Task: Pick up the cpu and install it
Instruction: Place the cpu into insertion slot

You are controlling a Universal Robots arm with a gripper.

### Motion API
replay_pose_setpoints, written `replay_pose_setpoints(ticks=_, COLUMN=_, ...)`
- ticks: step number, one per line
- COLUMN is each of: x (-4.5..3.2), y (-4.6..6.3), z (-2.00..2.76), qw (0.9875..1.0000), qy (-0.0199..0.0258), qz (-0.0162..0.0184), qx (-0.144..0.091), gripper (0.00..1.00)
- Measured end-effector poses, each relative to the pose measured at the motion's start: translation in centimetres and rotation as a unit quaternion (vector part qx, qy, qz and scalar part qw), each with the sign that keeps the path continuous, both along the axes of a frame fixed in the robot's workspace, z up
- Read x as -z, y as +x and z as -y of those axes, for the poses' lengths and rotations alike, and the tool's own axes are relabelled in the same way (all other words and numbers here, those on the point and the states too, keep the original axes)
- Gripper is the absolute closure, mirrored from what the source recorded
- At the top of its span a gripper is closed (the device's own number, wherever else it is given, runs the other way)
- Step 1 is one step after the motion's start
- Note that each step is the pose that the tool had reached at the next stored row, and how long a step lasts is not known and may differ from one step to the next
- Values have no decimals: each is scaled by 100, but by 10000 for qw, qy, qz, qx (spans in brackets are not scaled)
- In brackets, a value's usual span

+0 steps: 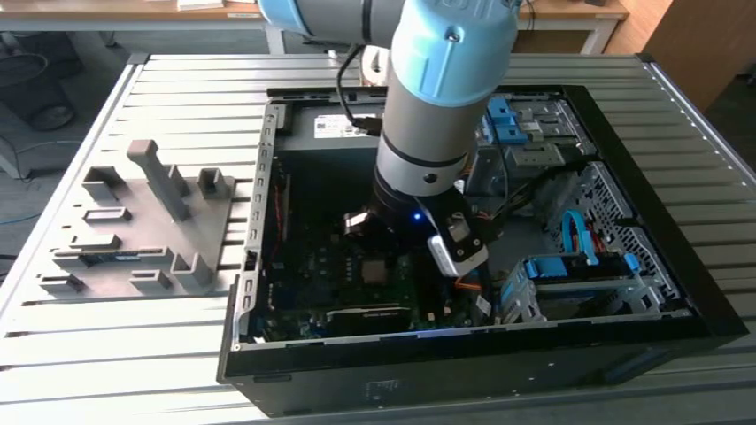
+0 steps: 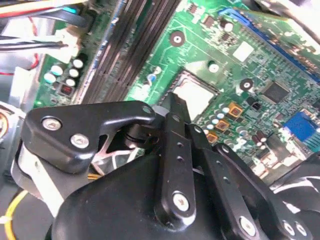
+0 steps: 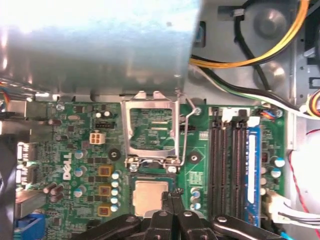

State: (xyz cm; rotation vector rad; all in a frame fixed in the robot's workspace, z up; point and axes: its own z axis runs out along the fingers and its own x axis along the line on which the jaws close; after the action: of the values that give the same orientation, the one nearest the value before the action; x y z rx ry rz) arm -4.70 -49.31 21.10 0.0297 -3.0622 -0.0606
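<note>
Exterior view, from its left to its right: one grey fixture block [image 1: 142, 221] with several upright pegs rests on a slatted grey metal table [image 1: 177, 88]. Beside it lies one open black computer case [image 1: 473, 354]. A single grey-and-blue arm [image 1: 431, 106] reaches down into the case, over the green motherboard [image 1: 307, 266]. Blue drive brackets [image 1: 579, 266] sit at the case's right end. Pale wooden desks [image 1: 119, 11] stand behind the table.

One cpu [image 3: 150, 196], a pale silver square, lies flat in its socket on the board. The socket's metal frame [image 3: 152, 127] stands open just beside it. In both wrist views the gripper [image 3: 171, 196] has its two black fingers pressed together with nothing between them. Their tip is at the cpu's edge; whether it touches the chip I cannot tell.

Three small yellow-brown square parts [image 3: 105, 191] stand in a column on one side of the cpu, and a row of memory slots [image 3: 227, 160] on the other. One white label [image 1: 339, 129] marks the grey box [image 1: 301, 119] at the case's far end, and white lettering [image 3: 65, 167] is printed on the board.
</note>
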Motion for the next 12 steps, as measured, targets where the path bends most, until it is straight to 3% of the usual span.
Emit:
replay_pose_setpoints(ticks=5, x=-70, y=68, z=0, qw=10000, qy=22, qz=-20, qx=-1, gripper=90)
replay_pose_setpoints(ticks=12, x=-363, y=77, z=0, qw=10000, qy=23, qz=-21, qx=0, gripper=90)
